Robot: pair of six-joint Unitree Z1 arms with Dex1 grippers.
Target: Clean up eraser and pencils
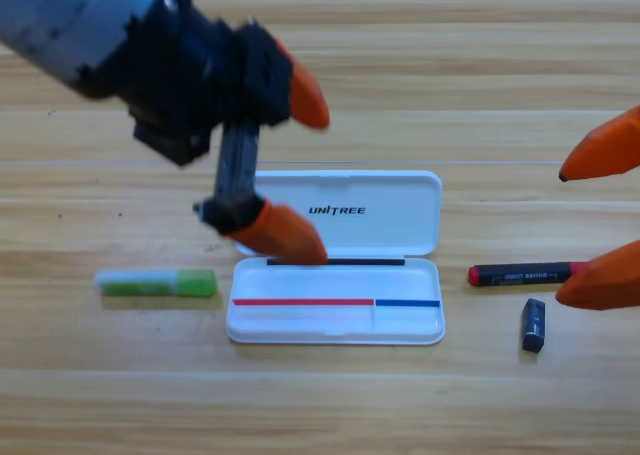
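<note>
The light green glue stick (157,283) lies flat on the table, left of the open white case (340,315). The black pencil (527,273) with red ends lies right of the case, and the small dark eraser (533,324) sits just below it. My left gripper (305,180) hangs open over the case's left part, one orange jaw up near the top and the other low over the case's hinge, with nothing between them. My right gripper (600,220) shows only as two orange jaw tips at the right edge, spread apart, the lower tip covering the black pencil's right end.
The case's lid (350,213) with the UNITREE lettering lies open flat behind its tray. Bare wooden table (330,405) runs along the front and the back.
</note>
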